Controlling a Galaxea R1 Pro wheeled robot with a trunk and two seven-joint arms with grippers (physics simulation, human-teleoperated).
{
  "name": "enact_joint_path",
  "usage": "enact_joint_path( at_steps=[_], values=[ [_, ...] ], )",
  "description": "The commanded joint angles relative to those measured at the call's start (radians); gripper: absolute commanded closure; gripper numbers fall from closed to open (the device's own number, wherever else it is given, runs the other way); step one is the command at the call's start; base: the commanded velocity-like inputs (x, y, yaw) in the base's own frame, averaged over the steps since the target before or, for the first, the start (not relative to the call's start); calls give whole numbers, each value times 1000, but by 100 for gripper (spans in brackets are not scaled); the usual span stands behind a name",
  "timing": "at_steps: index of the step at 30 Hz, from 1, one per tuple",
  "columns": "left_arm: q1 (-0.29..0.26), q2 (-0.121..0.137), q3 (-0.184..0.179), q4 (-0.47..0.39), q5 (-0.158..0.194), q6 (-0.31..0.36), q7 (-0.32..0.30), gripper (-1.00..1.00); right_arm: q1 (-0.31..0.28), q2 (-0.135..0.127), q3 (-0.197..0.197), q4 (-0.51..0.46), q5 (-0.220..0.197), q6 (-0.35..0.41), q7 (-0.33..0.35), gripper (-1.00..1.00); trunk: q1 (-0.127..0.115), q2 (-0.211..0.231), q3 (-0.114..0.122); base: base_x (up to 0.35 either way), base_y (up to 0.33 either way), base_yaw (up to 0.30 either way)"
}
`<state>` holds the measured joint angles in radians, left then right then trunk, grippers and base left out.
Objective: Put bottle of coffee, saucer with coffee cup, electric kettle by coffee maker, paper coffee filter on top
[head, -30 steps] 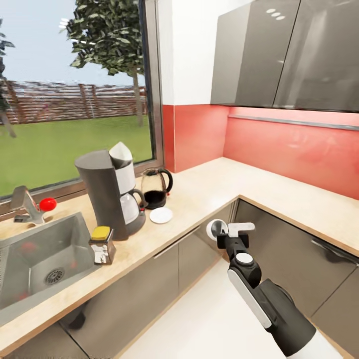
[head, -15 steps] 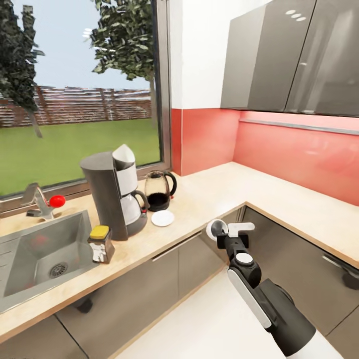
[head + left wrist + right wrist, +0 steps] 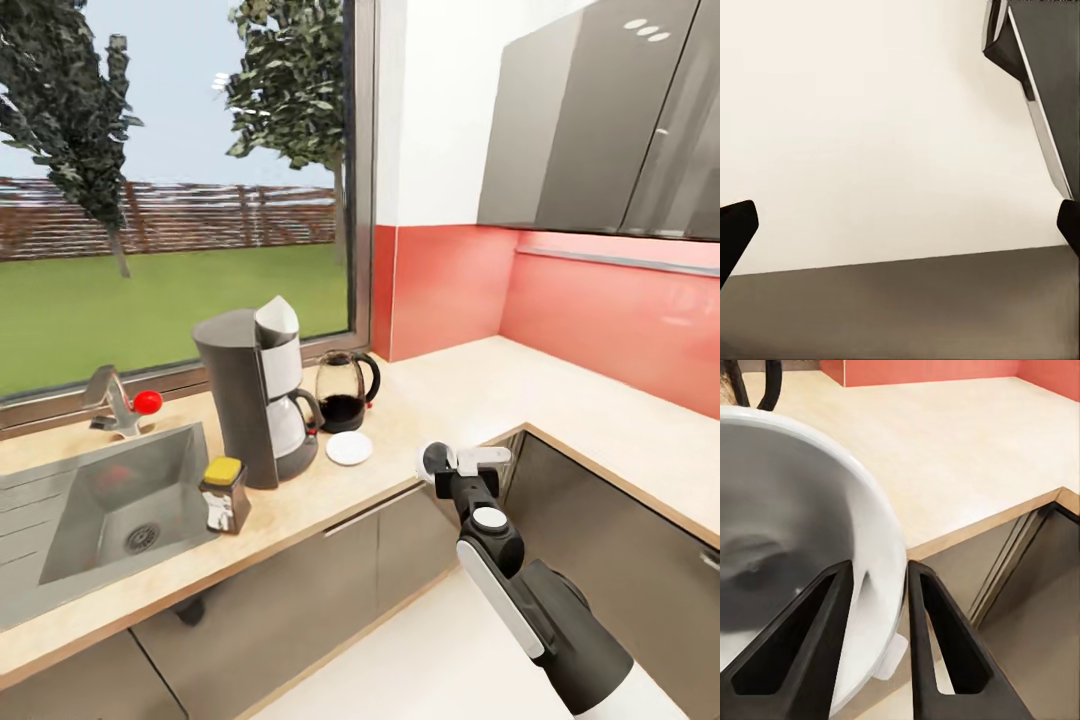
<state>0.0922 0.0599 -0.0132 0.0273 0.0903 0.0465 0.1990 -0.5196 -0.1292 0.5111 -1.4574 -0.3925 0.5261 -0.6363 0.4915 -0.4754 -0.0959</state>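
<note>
- Left of centre in the head view: kitchen countertop [image 3: 440,395], pale wood grain, L-shaped, over glossy dark grey cabinet fronts [image 3: 300,590].
- Standing on it, the coffee maker [image 3: 255,400]: tall matte dark grey body, white basket, glass carafe, with a white cone-shaped paper filter [image 3: 278,322] on top.
- Just right of the machine, the electric kettle [image 3: 345,392]: rounded clear glass, black handle and base, dark lower part.
- In front of the kettle, lying flat, the saucer [image 3: 349,448]: small round white disc, bare on top.
- Lower left of the machine, near the counter's front edge, the bottle of coffee [image 3: 225,494]: small jar, yellow lid, white label.
- Far left, inset steel sink [image 3: 110,500] with a tap carrying a red knob [image 3: 147,402].
- Lower centre, off the counter's edge: right gripper [image 3: 452,462], pinching the coffee cup [image 3: 436,460], a smooth white bowl shape.
- Right wrist view: two black triangular fingers [image 3: 937,652] drawn narrow across the cup's thin rim, one inside the bowl, one outside.
- Left wrist view: left gripper [image 3: 900,225] with dark fingertips [image 3: 735,229] at opposite edges, spread wide, holding nothing, over a pale floor.
</note>
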Motion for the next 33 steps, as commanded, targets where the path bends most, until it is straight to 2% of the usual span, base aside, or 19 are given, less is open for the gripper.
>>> enact_joint_path(
  at_steps=[1,17,25,33],
  values=[
    [0,0,-2,-1,9,3,2,-100,-1,-1,3,-1,-8,2,-8,100,1,-2,-1,92,-209,194],
    [0,0,-1,-1,9,2,2,-100,-2,-1,3,-2,-8,3,-9,100,1,-2,17,65,-263,209],
    [0,0,-1,-1,9,1,2,-100,-2,-5,3,-2,-6,5,-8,100,1,-2,18,1,-272,26],
    [0,1,-1,0,9,2,2,-100,-2,-1,34,-5,-7,7,-9,100,1,-2,18,0,-272,0]
  ],
)
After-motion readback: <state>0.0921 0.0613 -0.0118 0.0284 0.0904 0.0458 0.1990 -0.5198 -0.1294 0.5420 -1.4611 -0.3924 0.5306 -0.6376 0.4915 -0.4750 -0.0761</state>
